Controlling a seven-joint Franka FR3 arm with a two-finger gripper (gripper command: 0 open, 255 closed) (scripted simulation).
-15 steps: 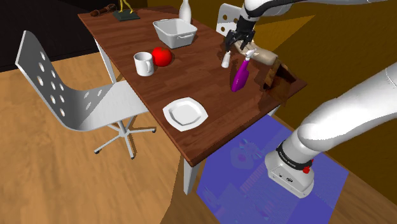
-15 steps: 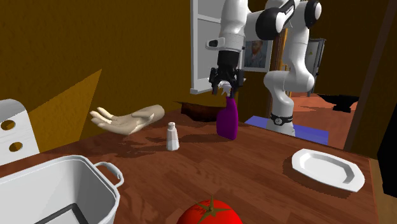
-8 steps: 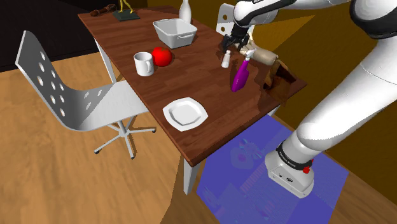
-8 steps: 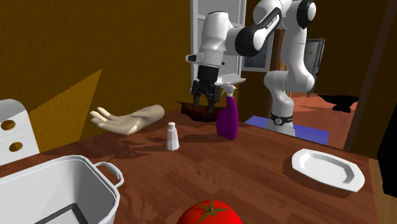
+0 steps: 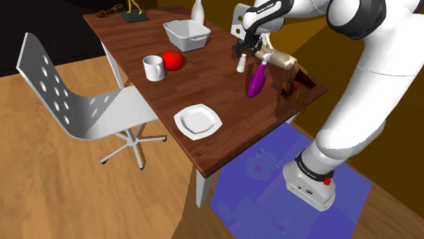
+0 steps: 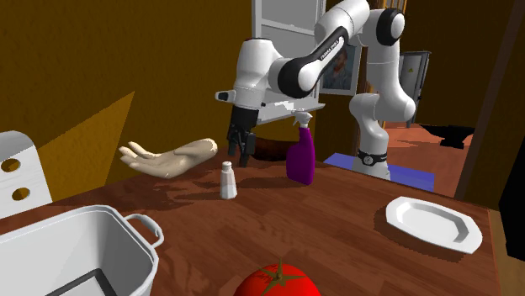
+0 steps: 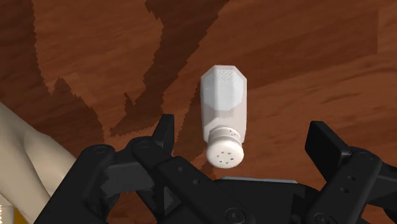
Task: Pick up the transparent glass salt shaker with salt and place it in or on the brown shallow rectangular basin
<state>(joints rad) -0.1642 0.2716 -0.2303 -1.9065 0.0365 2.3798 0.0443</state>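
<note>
The salt shaker (image 5: 240, 63) (image 6: 227, 180) is a small whitish faceted jar with a perforated cap, standing upright on the brown wooden table. My black gripper (image 5: 243, 49) (image 6: 238, 154) hangs open just above and slightly beyond it. In the wrist view the shaker (image 7: 224, 114) stands between and ahead of the spread fingers, untouched, and the gripper (image 7: 243, 132) holds nothing. The basin (image 5: 170, 30) (image 6: 139, 238) appears as a brown shallow rectangular tray. It sits at the table's right-hand corner in the shoulder view.
A purple spray bottle (image 5: 257, 80) (image 6: 300, 155) and a beige mannequin hand (image 5: 280, 60) (image 6: 168, 158) stand close to the shaker. A red tomato (image 5: 172, 60), white mug (image 5: 153, 68), white plate (image 5: 198, 121) and tall white bottle (image 5: 198, 11) share the table. A white chair (image 5: 75, 102) is alongside.
The gripper has swung from above the spray bottle toward the salt shaker and lowered, going left in the second exterior view. The shaker has not moved.
</note>
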